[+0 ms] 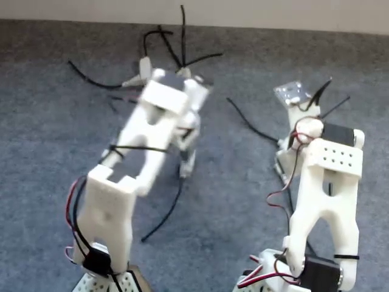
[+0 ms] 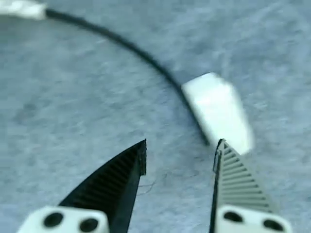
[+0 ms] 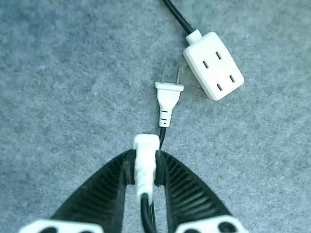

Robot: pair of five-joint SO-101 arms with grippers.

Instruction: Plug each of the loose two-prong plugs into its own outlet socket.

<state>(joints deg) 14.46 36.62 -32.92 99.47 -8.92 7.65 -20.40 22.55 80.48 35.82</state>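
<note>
My right gripper (image 3: 145, 162) is shut on a white plug body (image 3: 146, 154) whose black cord runs back between the fingers. Just ahead of it a loose white two-prong plug (image 3: 168, 96) lies on the carpet, prongs pointing away. Beside those prongs lies a white outlet block (image 3: 214, 65) with two pairs of slots. My left gripper (image 2: 181, 150) is open above the carpet. A white block (image 2: 218, 111) on a black cord (image 2: 121, 42) lies just past one fingertip. In the high view the left gripper (image 1: 187, 159) hangs mid-table and the right gripper (image 1: 283, 163) is lower right.
Grey carpet (image 1: 55, 134) covers the table. Several black cords (image 1: 182, 42) and small white plugs (image 1: 146, 68) are scattered at the far middle. Another white piece (image 2: 22, 8) ends the cord in the left wrist view. A shiny part sits at the far end of the right arm.
</note>
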